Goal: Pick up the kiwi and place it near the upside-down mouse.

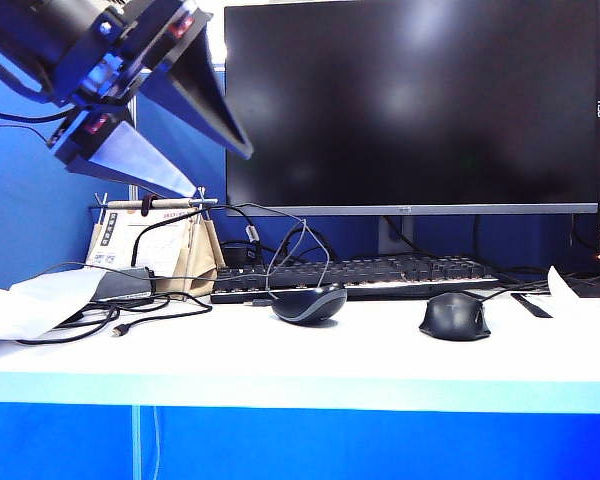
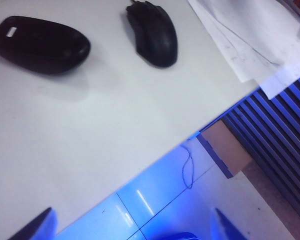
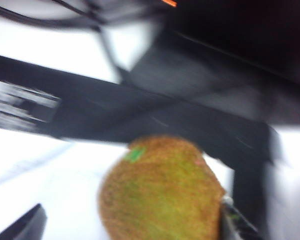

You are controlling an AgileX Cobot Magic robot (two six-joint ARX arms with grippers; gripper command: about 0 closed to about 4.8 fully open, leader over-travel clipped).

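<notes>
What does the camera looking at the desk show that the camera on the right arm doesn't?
Only the desk camera shows the monitor, the upside-down mouse, the upright black mouse and the left gripper, raised with open fingers.

Only the right wrist camera shows the kiwi, between the right gripper's spread fingers; whether they touch it is unclear.

Both show the white desk and likely the keyboard, blurred in the wrist view.

White desk (image 1: 360, 350) with blue front panel; blue wall (image 1: 20, 230) behind; dark monitor (image 1: 410, 100) at rear; glossy floor (image 2: 200, 210) below.
</notes>
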